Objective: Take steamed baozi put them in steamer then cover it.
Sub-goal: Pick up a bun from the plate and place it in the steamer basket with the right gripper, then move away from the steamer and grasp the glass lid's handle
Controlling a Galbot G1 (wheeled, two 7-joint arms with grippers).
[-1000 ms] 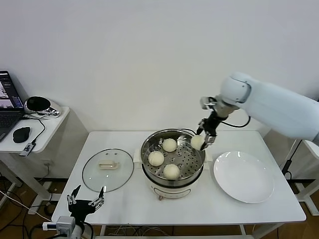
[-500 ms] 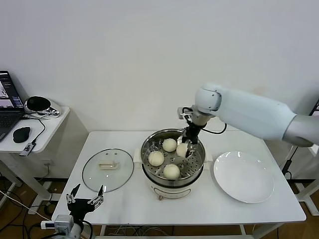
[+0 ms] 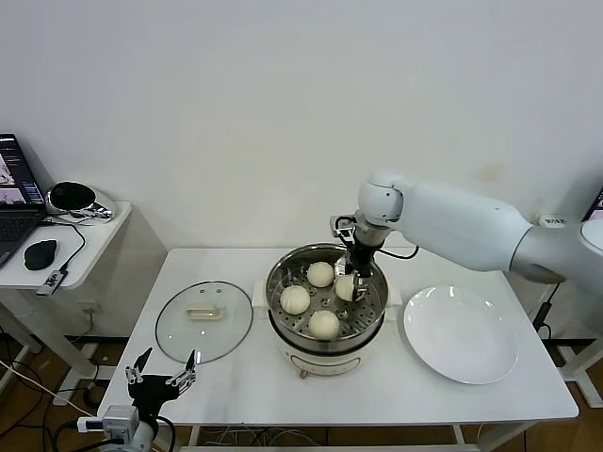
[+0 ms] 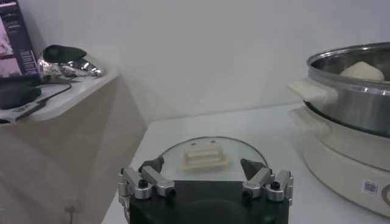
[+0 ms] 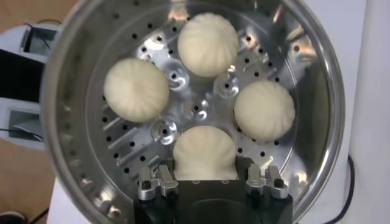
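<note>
The steamer (image 3: pixel 275 281) stands mid-table with three baozi (image 3: pixel 295 299) resting on its perforated tray. My right gripper (image 3: pixel 350 284) reaches down into the pot at its right rear and is shut on a fourth baozi (image 3: pixel 344 286), held at tray level. The right wrist view shows that baozi (image 5: pixel 205 152) between the fingers, the other three (image 5: pixel 136 89) beyond it, and the steamer wall (image 5: pixel 61 128). The glass cover (image 3: pixel 203 322) lies flat on the table left of the steamer. My left gripper (image 3: pixel 162 375) is parked raised at the table's front left, open and empty.
A flat white plate (image 3: pixel 461 334) lies right of the steamer. A side table with a laptop, a mouse and a headset (image 3: pixel 71 198) stands at far left. The left wrist view shows the cover (image 4: pixel 204 155) and the steamer's side (image 4: pixel 353 115).
My right gripper has carried the baozi leftward from over the steamer's right rim and lowered it into the pot. The left arm has not moved.
</note>
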